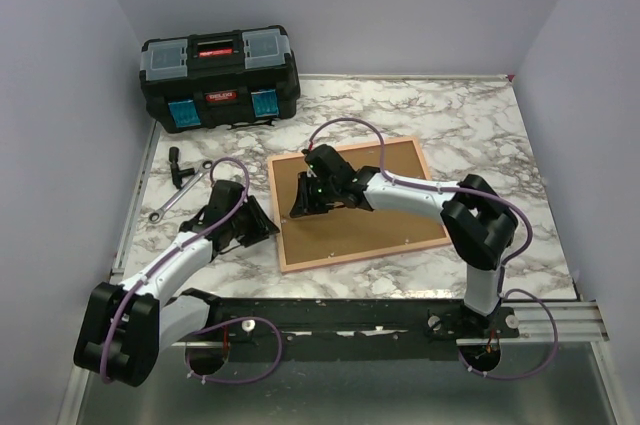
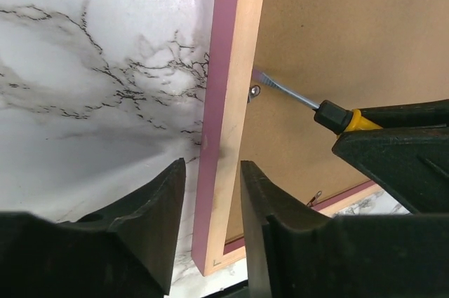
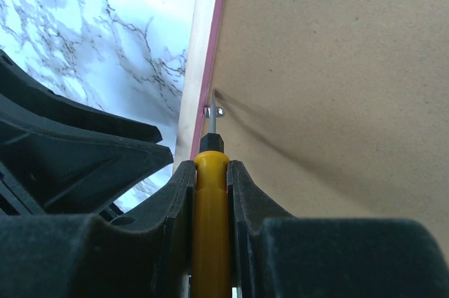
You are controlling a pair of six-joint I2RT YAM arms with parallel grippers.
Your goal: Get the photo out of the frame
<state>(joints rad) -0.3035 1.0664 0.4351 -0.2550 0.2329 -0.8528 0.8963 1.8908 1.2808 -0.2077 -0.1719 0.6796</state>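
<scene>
Between the fingers (image 3: 172,200) of the right gripper (image 3: 210,166): the yellow handle of a screwdriver (image 3: 210,207), clamped tight from both sides. Ahead of the fingertips, the thin blade, pointing onto a small metal tab (image 3: 214,111) at the inner edge of the frame (image 3: 198,59), right at the joint of the wooden rail and the brown backing board (image 3: 330,102).

Astride this same rail, near its corner: the left gripper (image 2: 212,168), about a third open, one finger (image 2: 158,221) on the marble side, the other on the board side, the rail in the gap between. Contact with the wood not possible to tell.

Frame itself: back side up, flat on the marble table (image 1: 480,115), a little turned, between both arms. Farther out, to the left of the left arm: a wrench (image 1: 172,203). At the far left corner: a black toolbox (image 1: 220,80), well apart from the frame.
</scene>
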